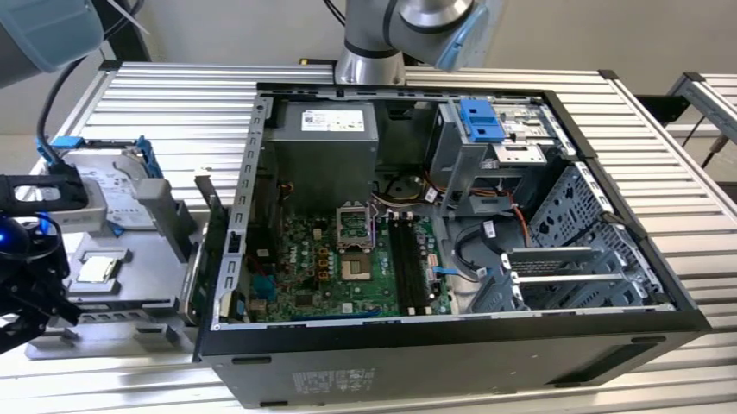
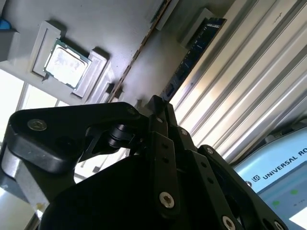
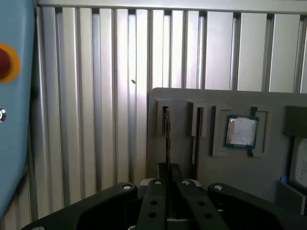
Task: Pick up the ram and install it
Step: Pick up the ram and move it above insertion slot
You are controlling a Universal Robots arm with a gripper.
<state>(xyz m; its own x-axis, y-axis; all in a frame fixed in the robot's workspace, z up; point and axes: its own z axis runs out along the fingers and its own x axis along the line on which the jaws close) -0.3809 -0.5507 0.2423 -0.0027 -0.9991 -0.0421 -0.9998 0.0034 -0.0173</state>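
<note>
There is one ram, one gripper, one gray tray and one open computer case. They are all over the ribbed metal counter.

The ram hangs with its thin edge down just above a slot of the tray. It is the slot nearest the tray's outer edge. The gripper is narrow, and its two fingers are pinched close on the ram's edge. The ram is lifted up out of its slot.

The tray holds three more things. One other thin card stands in the slot just beside the ram. One square silver chip lies in a pocket past that card. In the exterior view, one hard drive sits at the back of the tray.

The case is at the exterior view's right of the tray. Inside it are one green board, one gray power box and a cage with a blue tab. The case wall stands between the tray and the green board.
</note>
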